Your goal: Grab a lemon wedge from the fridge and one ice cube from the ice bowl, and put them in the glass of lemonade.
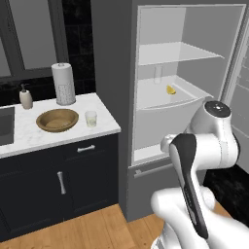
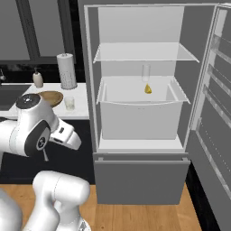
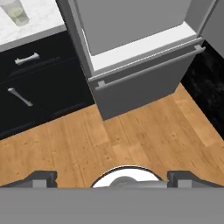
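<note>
Fridge (image 2: 140, 176) door is swung open to the right, white inside exposed. One lemon wedge (image 2: 147, 89) sits on the middle shelf above the clear bin, just in front of a tall slim clear vessel (image 2: 145, 72) near the back wall. Same wedge in the left base view (image 1: 170, 90), toward the right half of the shelf. Shelf above it is bare glass; open air between the two shelves, front edge of the bin rises as a low lip below the wedge.

Gripper (image 3: 112, 177) is spread wide, nothing between the fingers, pointing down at the wood floor (image 3: 131, 140) in front of the fridge's lower drawer (image 3: 144, 81). Drawer front and its bar handle run diagonally across the hand view; floor between drawer and gripper is open.

Counter (image 1: 104, 121): white marble, right corner ends just beside the fridge's left wall. On it, counted:
- 1 ice bowl (image 1: 57, 119), wooden, mid-counter
- 1 glass of lemonade (image 1: 91, 118), just right of the bowl, apart from it, near the counter's front right corner
- 1 paper towel roll (image 1: 63, 83), upright behind the bowl
- 1 soap dispenser (image 1: 26, 97), back left

Can't tell the ice count in the bowl at this size.

Below the counter: dark navy cabinets (image 1: 58, 185), one drawer handle, one door handle visible.
</note>
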Tool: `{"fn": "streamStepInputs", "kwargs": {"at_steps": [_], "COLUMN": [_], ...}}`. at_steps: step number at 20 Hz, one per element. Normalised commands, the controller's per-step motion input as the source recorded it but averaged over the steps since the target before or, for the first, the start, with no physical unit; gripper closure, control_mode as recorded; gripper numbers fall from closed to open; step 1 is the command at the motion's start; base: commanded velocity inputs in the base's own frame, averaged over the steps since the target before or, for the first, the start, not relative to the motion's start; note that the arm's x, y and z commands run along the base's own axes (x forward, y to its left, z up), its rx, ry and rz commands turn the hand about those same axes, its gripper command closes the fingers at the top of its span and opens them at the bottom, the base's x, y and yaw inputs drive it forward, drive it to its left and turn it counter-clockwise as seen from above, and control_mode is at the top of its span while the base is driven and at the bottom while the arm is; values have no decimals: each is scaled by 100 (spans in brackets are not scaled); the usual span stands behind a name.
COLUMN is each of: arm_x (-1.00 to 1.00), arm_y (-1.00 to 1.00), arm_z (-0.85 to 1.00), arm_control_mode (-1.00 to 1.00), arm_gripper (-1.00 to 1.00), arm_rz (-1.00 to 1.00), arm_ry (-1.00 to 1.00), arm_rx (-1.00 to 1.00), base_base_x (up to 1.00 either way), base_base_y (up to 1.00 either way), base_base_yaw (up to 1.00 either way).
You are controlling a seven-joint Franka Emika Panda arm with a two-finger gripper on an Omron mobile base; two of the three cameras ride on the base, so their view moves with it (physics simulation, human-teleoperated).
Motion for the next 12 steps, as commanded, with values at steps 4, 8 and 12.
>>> {"fn": "streamStepInputs", "kwargs": {"at_steps": [4, 8, 12], "arm_x": [-2, -11, -11], "arm_y": [-31, -1, 0], "arm_z": [0, -6, -7], "arm_control_mode": [-100, -100, -100], "arm_gripper": [-100, -100, -100], "arm_rz": [-3, 10, 20], "arm_ry": [-1, -6, -9], "arm_rx": [0, 0, 0], "base_base_x": [0, 0, 0], "base_base_y": [0, 0, 0], "base_base_yaw": [0, 0, 0]}}
